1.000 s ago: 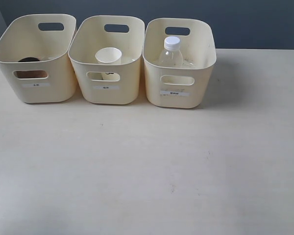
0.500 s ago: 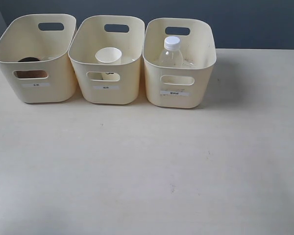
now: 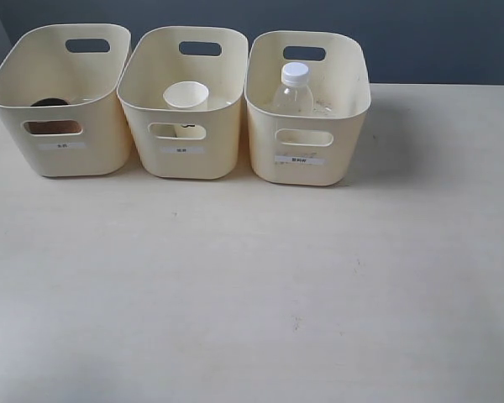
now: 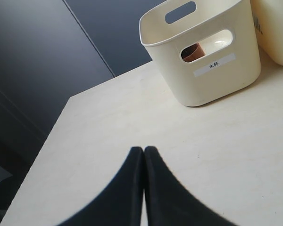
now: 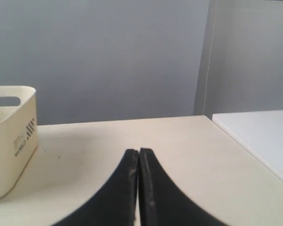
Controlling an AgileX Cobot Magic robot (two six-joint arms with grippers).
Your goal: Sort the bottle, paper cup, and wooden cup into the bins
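— Where stood the goods?

— Sorted, by the look of it. Clear plastic bottle with white screw cap [image 3: 293, 91] upright in the right cream plastic bin [image 3: 307, 164]; small white tapered paper cup [image 3: 186, 96] in the middle bin [image 3: 182, 159]; rounded dark brown wooden cup [image 3: 49, 104] low in the left bin [image 3: 60, 159].

— And the claws?

— Left claw [image 4: 144, 151] pressed shut, empty, over bare pale surface [image 3: 252, 285], apart from the left bin. Right claw [image 5: 138, 153] likewise shut on nothing.

— Any risk left?

— Little. Perhaps a careless arm sweep nudging a bin or toppling the tall bottle.
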